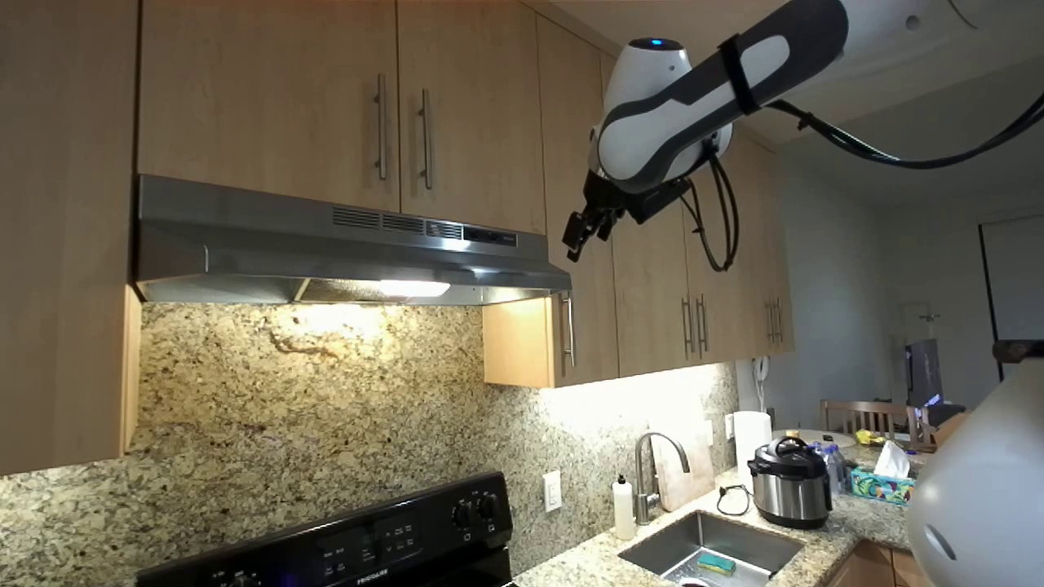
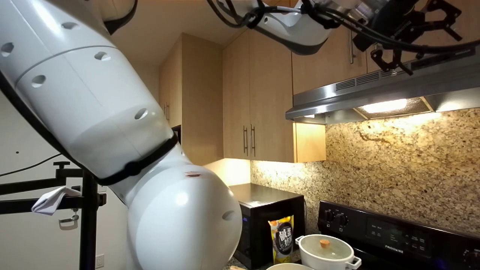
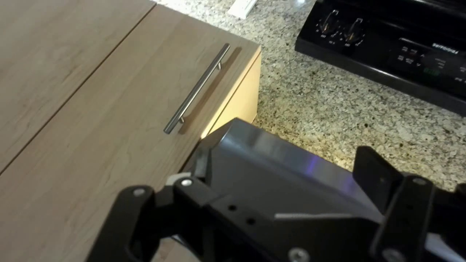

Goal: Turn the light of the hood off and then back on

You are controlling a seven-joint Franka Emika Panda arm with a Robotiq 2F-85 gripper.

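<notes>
Shiny grey hood (image 1: 355, 254), its light (image 2: 386, 106) glowing white above speckled backsplash (image 1: 326, 383)

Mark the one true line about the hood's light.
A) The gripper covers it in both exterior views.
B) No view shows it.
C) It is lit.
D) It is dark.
C: in both exterior views the hood light shows as a bright white panel under the range hood, and the stone backsplash glows beneath it.
</notes>
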